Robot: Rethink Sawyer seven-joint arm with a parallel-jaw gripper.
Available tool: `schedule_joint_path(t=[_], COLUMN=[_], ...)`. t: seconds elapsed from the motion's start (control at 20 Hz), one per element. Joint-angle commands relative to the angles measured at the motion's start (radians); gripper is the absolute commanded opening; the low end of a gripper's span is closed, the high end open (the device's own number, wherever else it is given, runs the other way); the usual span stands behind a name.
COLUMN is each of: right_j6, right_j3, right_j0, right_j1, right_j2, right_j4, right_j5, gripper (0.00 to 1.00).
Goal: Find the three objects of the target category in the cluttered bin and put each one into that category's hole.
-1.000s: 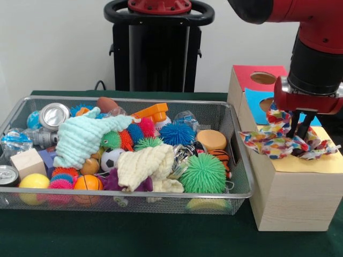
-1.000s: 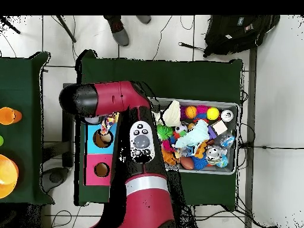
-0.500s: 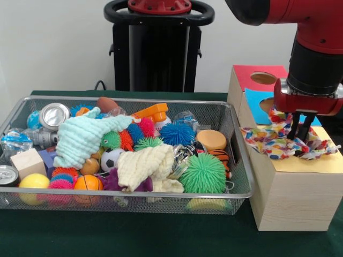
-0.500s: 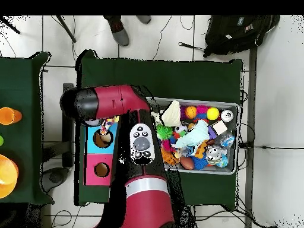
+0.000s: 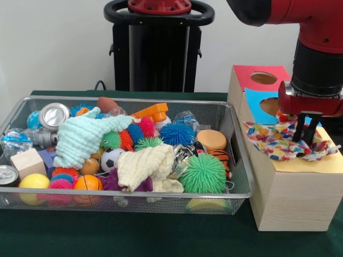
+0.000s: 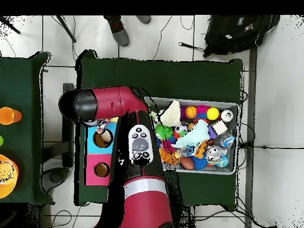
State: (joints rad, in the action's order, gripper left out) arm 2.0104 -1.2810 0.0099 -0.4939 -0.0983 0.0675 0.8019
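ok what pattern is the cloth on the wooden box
Multicoloured confetti-like patches on white, on the crumpled cloth; clearest in the front view.

The cloth (image 5: 284, 143) on the box is white with multicoloured spots; the box (image 5: 292, 198) top runs red, blue, yellow; bin (image 5: 236, 160) wire grey.

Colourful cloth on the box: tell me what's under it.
The cloth lies on the box's yellow panel, edging onto the blue one. Any yellow hole is covered. The gripper stands over it.
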Motion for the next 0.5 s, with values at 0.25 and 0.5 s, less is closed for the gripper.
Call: schedule_joint_path(t=[0.25, 0.5], right_j6=[0.208, 0.205], right_j3=[-0.107, -0.114], right_j0=[0.033, 0.038], right_j1=[0.074, 0.082], right_j2=[-0.037, -0.037], right_j4=[-0.068, -0.075], right_j5=[-0.097, -0.129], gripper=[0.0, 0.0])
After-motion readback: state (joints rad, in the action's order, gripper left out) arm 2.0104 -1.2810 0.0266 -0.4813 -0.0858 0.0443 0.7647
